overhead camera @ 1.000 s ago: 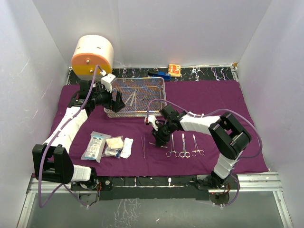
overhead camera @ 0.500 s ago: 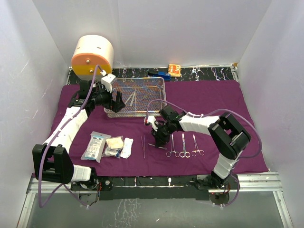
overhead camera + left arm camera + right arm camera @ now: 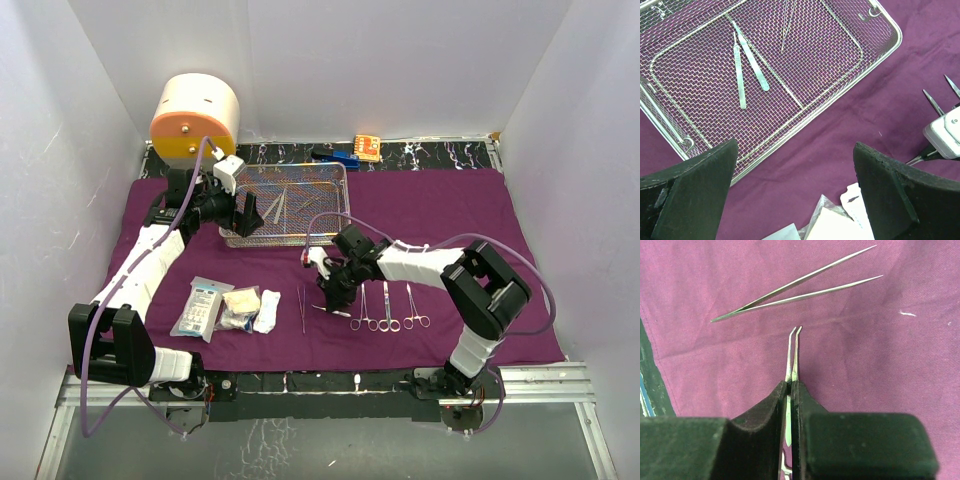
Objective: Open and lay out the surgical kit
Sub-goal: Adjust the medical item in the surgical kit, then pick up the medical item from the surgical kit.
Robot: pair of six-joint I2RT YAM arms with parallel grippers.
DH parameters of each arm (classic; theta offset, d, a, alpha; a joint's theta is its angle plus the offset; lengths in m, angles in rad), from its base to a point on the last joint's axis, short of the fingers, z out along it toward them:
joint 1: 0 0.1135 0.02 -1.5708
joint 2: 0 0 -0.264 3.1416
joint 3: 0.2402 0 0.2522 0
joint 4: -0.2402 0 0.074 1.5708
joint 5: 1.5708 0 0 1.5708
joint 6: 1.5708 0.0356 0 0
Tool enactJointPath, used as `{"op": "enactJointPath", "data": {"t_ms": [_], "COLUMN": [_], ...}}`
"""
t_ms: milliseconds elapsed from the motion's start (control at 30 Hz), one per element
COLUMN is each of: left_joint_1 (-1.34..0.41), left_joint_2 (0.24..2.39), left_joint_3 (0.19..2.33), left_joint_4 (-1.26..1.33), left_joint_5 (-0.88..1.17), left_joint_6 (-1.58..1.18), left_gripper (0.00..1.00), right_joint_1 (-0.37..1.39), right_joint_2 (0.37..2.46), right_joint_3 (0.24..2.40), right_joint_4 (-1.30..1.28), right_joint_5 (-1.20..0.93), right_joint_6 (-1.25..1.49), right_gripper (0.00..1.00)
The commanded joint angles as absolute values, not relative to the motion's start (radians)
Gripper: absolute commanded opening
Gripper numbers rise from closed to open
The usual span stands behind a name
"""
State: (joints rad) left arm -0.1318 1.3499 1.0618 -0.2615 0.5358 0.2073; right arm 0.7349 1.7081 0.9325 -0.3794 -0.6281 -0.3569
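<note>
Purple cloth point(image 3: 450, 210) is seen spread flat across the table, with the kit laid out on it. Between the tightly closed fingers of the right gripper point(image 3: 791, 384), curved forceps point(image 3: 793, 352) are pinched, low over the cloth near its front middle. Their bent tips are pointed at tweezers point(image 3: 795, 290), which lie just beyond them and apart from them. To the right of the held forceps, three ring-handled forceps point(image 3: 387, 308) are set in a row, handles toward the arms. Further left along the front, gauze point(image 3: 258, 310) and a printed packet point(image 3: 200, 307) are placed side by side.

The mesh tray point(image 3: 815, 55) is set toward the back left of the cloth. Two scalpels point(image 3: 756, 67) are seen lying close together on its mesh, and a thin pointed tool point(image 3: 785, 27) is seen near its far side. The left gripper point(image 3: 795, 195) is held over the tray's near edge, fingers spread wide, with nothing between them.

Behind the cloth, a cream-and-orange drum point(image 3: 193, 118) is stood in the back left corner. A small orange item point(image 3: 367, 147) and a blue item point(image 3: 335, 155) are seen along the back edge.
</note>
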Motion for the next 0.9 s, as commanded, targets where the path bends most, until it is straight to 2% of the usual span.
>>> {"op": "enactJointPath", "data": {"t_ms": [0, 333, 867], "left_joint_1": [-0.124, -0.124, -0.124], "left_joint_2": [1.309, 1.314, 1.327], "left_joint_3": [1.049, 1.048, 1.045], "left_joint_4": [-0.255, -0.253, -0.245], "left_joint_5": [0.561, 0.564, 0.561], "left_joint_6": [0.216, 0.218, 0.215], "left_gripper": [0.98, 0.98, 0.98], "right_joint_1": [0.755, 0.799, 0.86], "right_joint_2": [1.66, 1.614, 1.552], "right_joint_3": [0.919, 0.898, 0.867], "right_joint_4": [-0.336, -0.307, -0.196], "right_joint_5": [-0.6, -0.528, -0.196], "right_joint_6": [-0.341, -0.311, -0.209], "right_gripper": [0.0, 0.0, 0.0]}}
